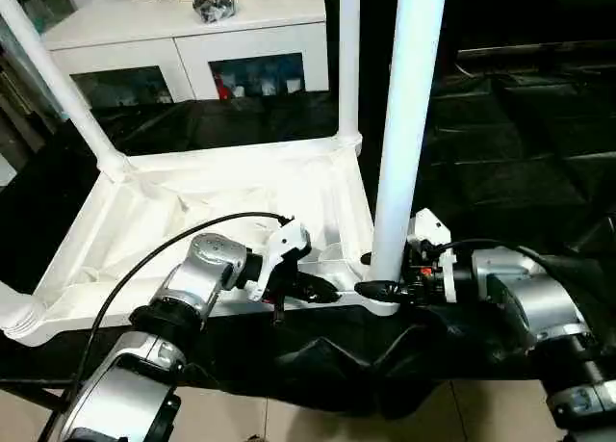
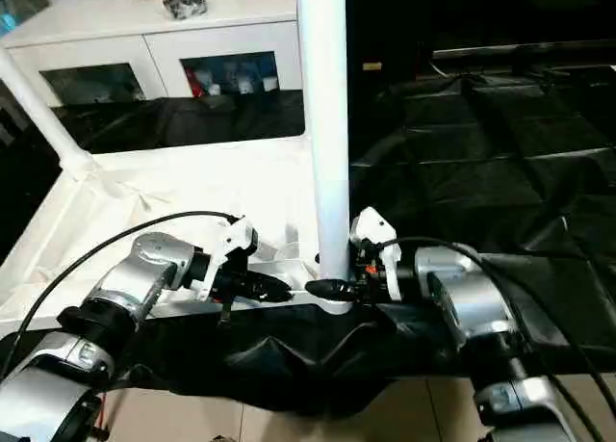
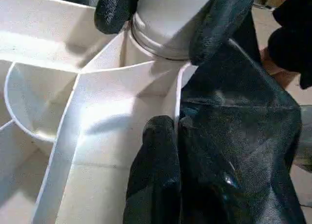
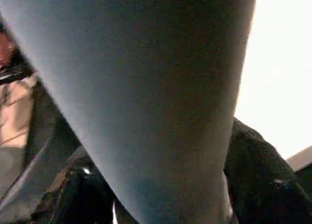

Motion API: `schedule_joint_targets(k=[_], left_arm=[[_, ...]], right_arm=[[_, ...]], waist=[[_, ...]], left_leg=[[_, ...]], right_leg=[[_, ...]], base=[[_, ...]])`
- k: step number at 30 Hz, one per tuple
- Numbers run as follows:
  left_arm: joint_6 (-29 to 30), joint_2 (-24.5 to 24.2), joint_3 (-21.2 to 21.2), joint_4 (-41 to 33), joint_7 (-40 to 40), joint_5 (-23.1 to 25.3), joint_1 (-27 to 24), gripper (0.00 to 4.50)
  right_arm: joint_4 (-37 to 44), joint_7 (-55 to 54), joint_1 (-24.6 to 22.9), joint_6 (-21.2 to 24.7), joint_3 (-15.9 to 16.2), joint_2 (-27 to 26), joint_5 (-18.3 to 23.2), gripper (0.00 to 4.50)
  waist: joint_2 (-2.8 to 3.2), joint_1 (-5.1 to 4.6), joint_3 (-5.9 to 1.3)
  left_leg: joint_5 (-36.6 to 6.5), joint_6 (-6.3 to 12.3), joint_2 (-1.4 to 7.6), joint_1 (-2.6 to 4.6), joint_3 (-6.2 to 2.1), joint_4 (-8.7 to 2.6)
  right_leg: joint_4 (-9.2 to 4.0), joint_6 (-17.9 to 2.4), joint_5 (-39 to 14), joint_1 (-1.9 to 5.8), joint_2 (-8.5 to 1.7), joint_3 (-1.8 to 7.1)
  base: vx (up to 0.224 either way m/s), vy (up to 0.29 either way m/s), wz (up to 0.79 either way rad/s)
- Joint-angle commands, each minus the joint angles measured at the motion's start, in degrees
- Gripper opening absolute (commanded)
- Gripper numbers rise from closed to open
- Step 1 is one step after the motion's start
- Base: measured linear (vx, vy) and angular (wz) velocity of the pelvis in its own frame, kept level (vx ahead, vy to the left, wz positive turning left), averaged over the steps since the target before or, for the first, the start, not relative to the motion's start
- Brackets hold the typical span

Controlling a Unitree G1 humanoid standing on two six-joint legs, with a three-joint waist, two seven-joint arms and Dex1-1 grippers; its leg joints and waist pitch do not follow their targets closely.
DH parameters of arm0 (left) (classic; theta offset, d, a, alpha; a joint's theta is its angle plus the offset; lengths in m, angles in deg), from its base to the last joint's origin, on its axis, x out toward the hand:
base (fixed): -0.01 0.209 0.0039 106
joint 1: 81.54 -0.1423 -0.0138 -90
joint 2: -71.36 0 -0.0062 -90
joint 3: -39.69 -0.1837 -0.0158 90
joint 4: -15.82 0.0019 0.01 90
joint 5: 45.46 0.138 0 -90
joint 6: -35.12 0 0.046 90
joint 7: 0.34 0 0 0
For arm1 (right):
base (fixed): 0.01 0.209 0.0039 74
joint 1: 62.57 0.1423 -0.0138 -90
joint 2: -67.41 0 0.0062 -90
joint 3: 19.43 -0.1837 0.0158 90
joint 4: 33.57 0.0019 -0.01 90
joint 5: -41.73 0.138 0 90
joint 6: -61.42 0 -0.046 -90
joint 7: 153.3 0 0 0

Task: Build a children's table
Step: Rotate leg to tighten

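Where the work lay: on a big table draped in creased black cloth (image 1: pixel 520 153), which ran out well beyond both grippers and hung in folds below them at the near edge.
Table top (image 1: pixel 144 221): white plastic, upside down with its ribbed underside up, its near rim right at the two grippers.
Near leg (image 1: pixel 409 124): white tube standing upright in the corner socket between the grippers, right at the tips of the right one.
Far leg (image 1: pixel 348 57): upright in the corner socket straight beyond the left gripper's tips.
Slanted leg (image 1: pixel 58 86): leaning outward from the far corner, well away on the left gripper's outer side.
Fourth leg (image 1: pixel 14 312): seen as a white stub at the near corner, well to the outer side of the left arm.
Left gripper (image 1: pixel 322 293): fingers pressed together, lying against the near rim where the cloth met it, pointing toward the near leg.
Right gripper (image 1: pixel 380 288): spread, one finger (image 3: pixel 219 24) on each side of the near leg's base, close against it.
Cable (image 1: pixel 164 249): black, looped over the left forearm.
Cabinet (image 1: pixel 192 28): white with glass doors, against the wall far beyond the grippers, small items on top that I could not make out.
Floor (image 1: pixel 289 423): pale tiles below the forearms.
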Motion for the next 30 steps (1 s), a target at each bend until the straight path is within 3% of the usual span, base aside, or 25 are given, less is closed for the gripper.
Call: schedule_joint_targets(k=[1, 3, 7, 9, 13, 14, 15, 16, 17, 19, 21, 23, 24, 26, 28, 30], left_arm=[[0.2, 4.5, 3.0, -1.0, 11.7, -1.0, 3.5, 0.00], [1.7, 6.6, 4.6, -0.7, 18.1, -0.7, 4.0, 0.00], [2.8, 8.8, 6.3, 0.2, 24.2, -1.0, 4.6, 0.00], [2.5, 10.7, 6.9, 0.7, 28.1, -0.9, 4.8, 0.00], [1.6, 12.4, 7.0, 0.7, 30.0, -0.6, 4.8, 0.00], [1.2, 12.4, 6.7, 0.6, 29.8, -0.2, 4.8, 0.00], [0.9, 12.4, 6.2, 0.4, 29.3, 0.2, 4.7, 0.00], [0.9, 12.4, 6.2, 0.4, 29.3, 0.2, 4.7, 0.00], [0.4, 12.1, 5.7, 0.2, 28.4, 0.5, 4.5, 0.00], [-0.2, 11.7, 5.2, -0.1, 27.3, 0.7, 4.4, 0.00], [-0.4, 11.0, 4.7, -0.4, 26.0, 0.8, 4.2, 0.00], [-0.5, 10.6, 4.3, -0.6, 25.4, 0.9, 4.0, 0.00], [-0.4, 10.3, 4.2, -0.9, 24.8, 0.7, 3.8, 0.00], [-0.4, 10.0, 4.0, -1.1, 23.9, 0.7, 3.6, 0.00], [-0.8, 9.6, 3.7, -1.1, 22.9, 0.7, 3.2, 0.00], [-1.0, 9.2, 3.4, -1.1, 22.0, 0.9, 2.9, 0.00]], right_arm=[[0.7, -2.0, -1.3, -0.8, 5.1, -7.9, 1.3, 2.57], [-5.7, -14.7, 0.8, -1.1, 1.3, -13.0, -0.7, 2.55], [-10.3, -23.3, 2.6, -1.9, -1.7, -16.4, -1.0, 2.53], [-13.7, -30.8, 4.8, -2.7, -2.9, -19.1, -2.6, 2.52], [-16.9, -36.9, 6.8, -2.9, -4.7, -21.8, -4.4, 2.52], [-17.1, -36.7, 6.8, -3.1, -4.8, -22.1, -4.3, 3.22], [-16.8, -36.0, 6.6, -3.1, -5.3, -22.4, -3.4, 3.22], [-16.8, -36.0, 6.6, -3.1, -5.3, -22.4, -3.4, 3.22], [-16.6, -35.4, 6.7, -3.1, -5.3, -22.5, -2.9, 3.22], [-16.6, -34.5, 7.0, -3.5, -4.8, -22.2, -3.1, 3.67], [-14.9, -31.4, 6.8, -4.1, -4.0, -20.4, -3.1, 3.72], [-13.3, -28.7, 6.5, -4.1, -3.6, -18.8, -2.9, 3.72], [-9.8, -24.5, 5.4, -3.8, -3.1, -15.5, -2.3, 3.72], [-6.1, -20.5, 4.1, -3.1, -3.0, -12.1, -1.3, 3.72], [-1.2, -15.0, 1.8, -2.8, -3.2, -6.7, 0.3, 3.72], [1.8, -11.8, 0.1, -2.9, -4.0, -2.7, 1.1, 3.72]], waist=[[-1.06, -0.72, -2.91], [-1.00, -1.61, -2.80], [-1.01, -3.13, -2.62], [-0.73, -3.78, -3.02], [-0.88, -4.46, -3.28], [-0.79, -4.39, -3.28], [-1.49, -4.00, -3.26], [-1.32, -4.01, -3.25], [-1.83, -4.04, -3.29], [-1.60, -3.92, -3.15], [-1.88, -3.94, -3.12], [-1.81, -3.78, -3.11], [-1.61, -3.72, -3.19], [-1.79, -3.21, -3.37], [-1.54, -2.44, -3.60], [-1.89, -1.80, -3.71]], left_leg=[[-18.3, 3.34, 0.54, 0.49, -0.09, -4.01], [-19.2, 2.16, 0.27, 0.32, -0.34, -4.15], [-20.9, 2.20, -0.09, 0.39, -0.47, -4.03], [-19.3, 3.04, -0.07, -0.05, -0.55, -3.99], [-16.8, 4.30, -0.18, -0.32, -0.33, -3.72], [-16.4, 4.54, -0.14, -0.34, -0.35, -3.72], [-14.9, 5.53, -0.10, -0.43, -0.25, -3.75], [-14.8, 5.79, -0.03, -0.38, -0.19, -3.68], [-14.6, 5.93, 0.05, -0.43, -0.18, -3.70], [-15.1, 5.72, 0.19, -0.36, -0.25, -3.89], [-15.9, 5.45, 0.18, -0.36, -0.24, -3.92], [-15.8, 5.62, 0.21, -0.38, -0.25, -3.92], [-15.0, 5.80, 0.26, -0.42, -0.21, -3.82], [-13.7, 6.48, 0.36, -0.30, -0.05, -3.54], [-10.5, 7.83, 0.38, -0.46, 0.13, -3.19], [-9.8, 8.58, 0.41, -0.43, 0.24, -2.95]], right_leg=[[-4.81, -10.2, -23.6, 2.51, -2.09, 1.21], [-4.85, -9.5, -26.2, 2.42, -2.19, 0.92], [-5.55, -7.9, -29.7, 2.16, -2.03, 0.72], [-5.27, -8.7, -25.3, 2.44, -1.98, 0.78], [-4.93, -10.5, -20.3, 2.75, -1.96, 0.80], [-4.88, -10.6, -19.9, 2.80, -2.01, 0.79], [-4.80, -10.7, -20.4, 2.92, -2.13, 0.77], [-4.90, -10.6, -20.6, 2.82, -2.18, 0.83], [-4.91, -10.6, -20.4, 2.83, -2.18, 0.87], [-4.86, -10.6, -21.2, 2.77, -2.14, 0.88], [-4.86, -10.6, -21.5, 2.81, -2.17, 0.91], [-4.83, -10.5, -21.2, 2.92, -2.21, 0.96], [-4.64, -11.0, -19.8, 2.93, -2.23, 1.07], [-4.50, -11.2, -16.8, 3.17, -2.06, 1.13], [-4.06, -12.3, -12.3, 3.22, -2.09, 1.18], [-3.90, -12.7, -11.1, 3.34, -2.03, 1.17]], base=[[0.000, 0.000, 0.00], [0.000, 0.000, 0.00], [0.000, 0.000, 0.00], [0.000, 0.000, 0.00], [0.000, 0.000, 0.00], [0.000, 0.000, 0.00], [0.000, 0.000, 0.00], [0.000, 0.000, 0.00], [0.000, 0.000, 0.00], [0.000, 0.000, 0.00], [0.000, 0.000, 0.00], [0.000, 0.000, 0.00], [0.000, 0.000, 0.00], [0.000, 0.000, 0.00], [0.000, 0.000, 0.00], [0.000, 0.000, 0.00]])
